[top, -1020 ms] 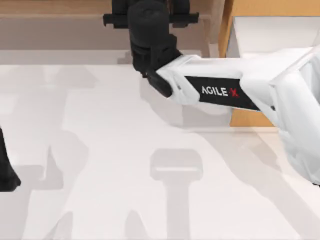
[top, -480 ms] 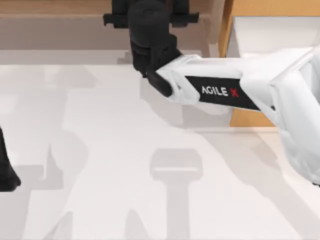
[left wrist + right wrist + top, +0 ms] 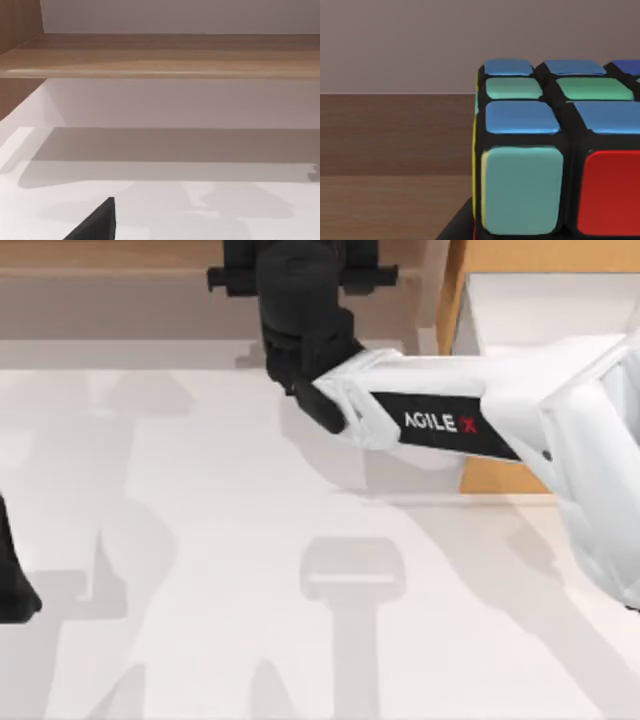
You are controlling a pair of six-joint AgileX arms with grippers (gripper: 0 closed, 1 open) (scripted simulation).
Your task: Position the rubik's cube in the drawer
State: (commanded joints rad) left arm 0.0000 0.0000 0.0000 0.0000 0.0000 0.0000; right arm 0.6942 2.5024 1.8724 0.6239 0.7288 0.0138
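Our right gripper (image 3: 300, 265) out over the shelf (image 3: 120, 285) at the table's far edge, cube (image 3: 555, 150) close against it on wood, grip not discernible, drawer (image 3: 500, 300) at far right, our left gripper (image 3: 12, 590) parked at left edge.

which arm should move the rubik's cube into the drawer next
Right. Its wrist view shows the rubik's cube up close, the right gripper reaches over the shelf beside the drawer, while the left gripper sits parked at the table's left edge.

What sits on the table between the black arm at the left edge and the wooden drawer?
Top view: bare table with shadows only; the right arm reaches over it near the drawer.
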